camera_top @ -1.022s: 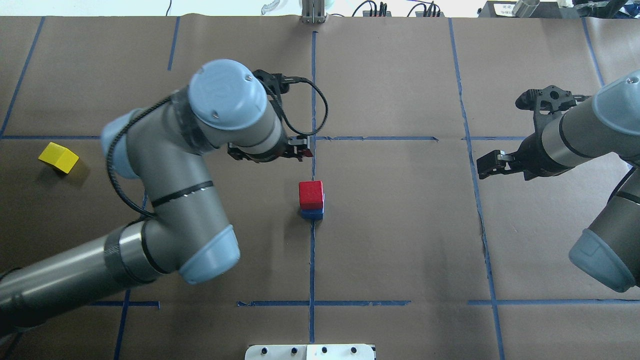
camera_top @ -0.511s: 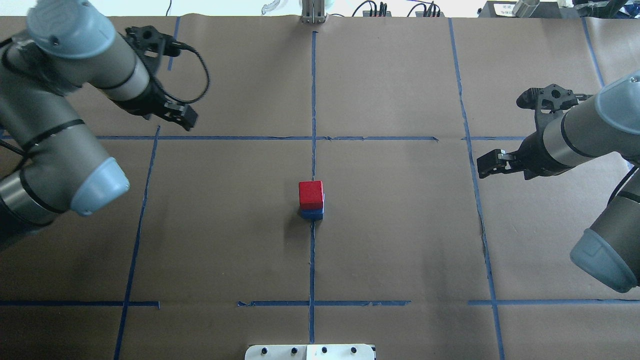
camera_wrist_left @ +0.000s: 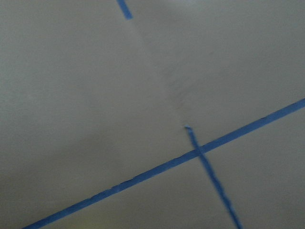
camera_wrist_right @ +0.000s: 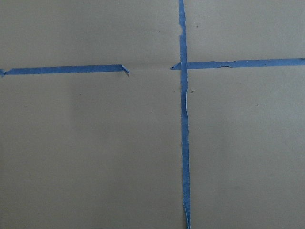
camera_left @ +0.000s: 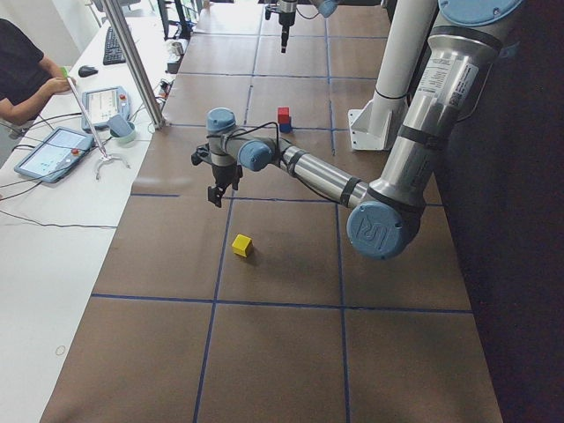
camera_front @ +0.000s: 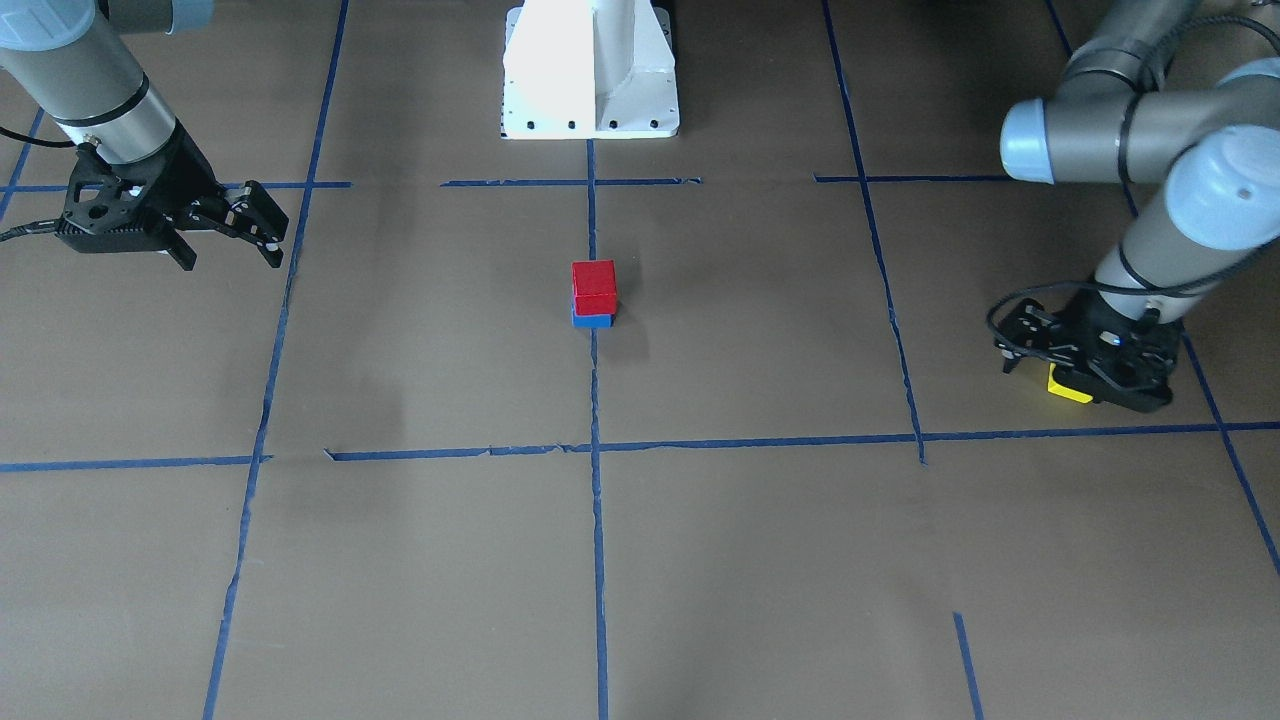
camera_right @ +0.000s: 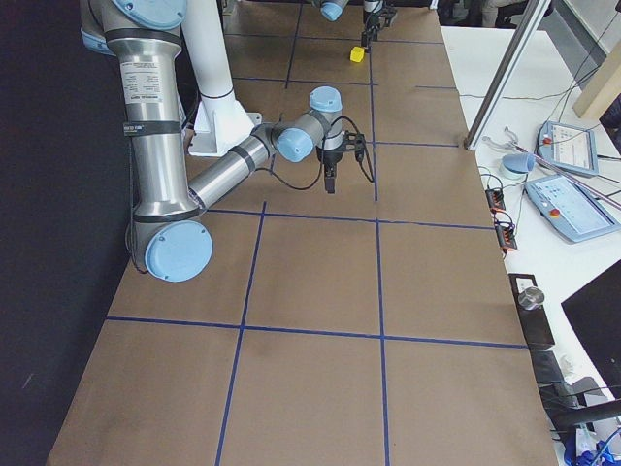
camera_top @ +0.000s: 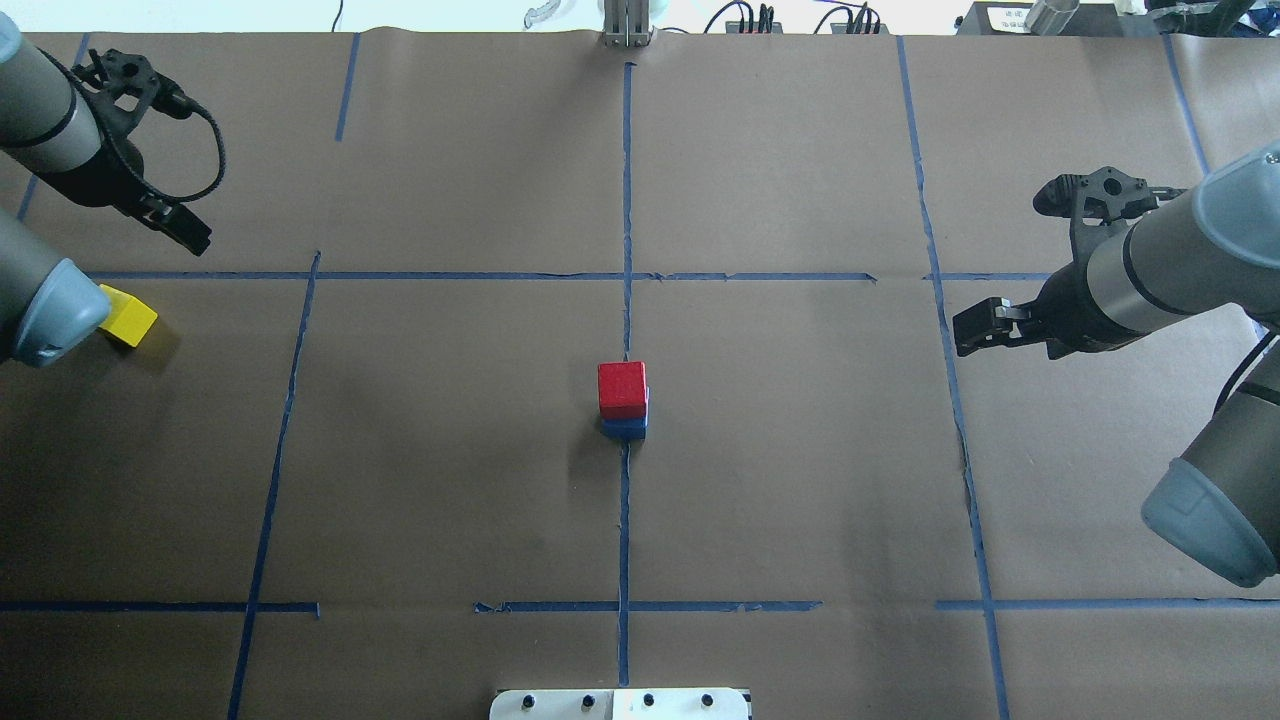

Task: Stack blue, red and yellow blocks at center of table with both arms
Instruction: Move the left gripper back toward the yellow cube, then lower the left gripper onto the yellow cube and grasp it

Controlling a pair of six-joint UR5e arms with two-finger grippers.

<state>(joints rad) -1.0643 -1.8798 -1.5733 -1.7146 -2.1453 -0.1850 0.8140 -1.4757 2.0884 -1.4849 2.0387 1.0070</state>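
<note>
Red block (camera_top: 622,388) on blue block (camera_top: 624,429) at centre, yellow block (camera_top: 130,318) at nine o'clock, left gripper (camera_top: 193,236) hovering spread and empty at ten, right gripper (camera_top: 963,333) likewise at three

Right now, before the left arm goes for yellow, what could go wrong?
1. The left gripper hovers to one side of the yellow block, not over it; a descent could clip or push it.
2. The red block on the blue block is a narrow, free-standing stack; an off-centre placement may topple it.
</note>
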